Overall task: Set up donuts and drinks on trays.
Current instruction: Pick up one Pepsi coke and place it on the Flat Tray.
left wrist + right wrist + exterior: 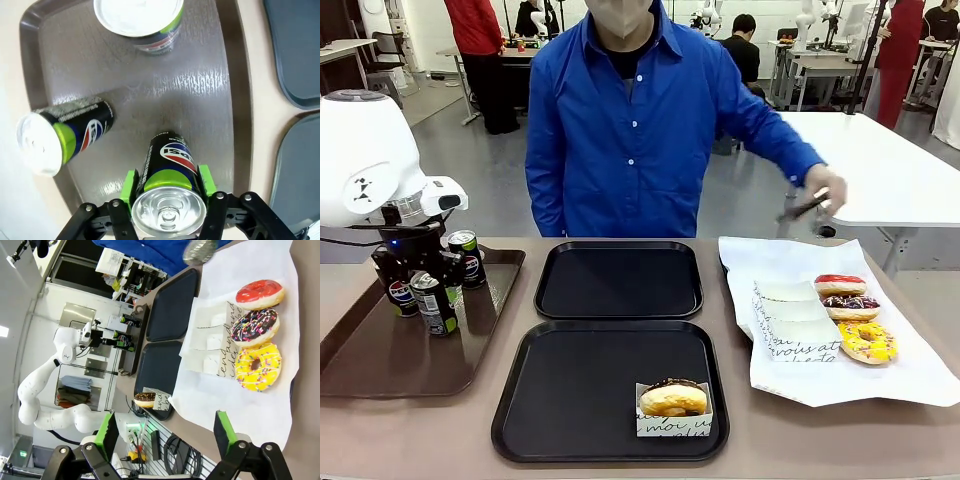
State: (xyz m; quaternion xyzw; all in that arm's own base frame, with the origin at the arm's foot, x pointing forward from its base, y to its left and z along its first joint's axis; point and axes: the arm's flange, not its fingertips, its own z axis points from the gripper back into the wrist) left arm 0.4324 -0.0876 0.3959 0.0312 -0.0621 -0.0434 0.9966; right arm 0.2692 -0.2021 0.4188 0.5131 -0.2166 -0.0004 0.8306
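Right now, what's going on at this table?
The left pincer is closed around a can on the brown tray, with two other cans beside it. The near black tray holds one sleeved donut; the far black tray sits behind it. Three more donuts lie on the white paper, and the right pincer is open over that side. The person's hand holds a dark tool past the table's far edge.

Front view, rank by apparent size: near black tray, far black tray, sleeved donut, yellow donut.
1. near black tray
2. far black tray, smaller-looking, perhaps only from distance
3. sleeved donut
4. yellow donut
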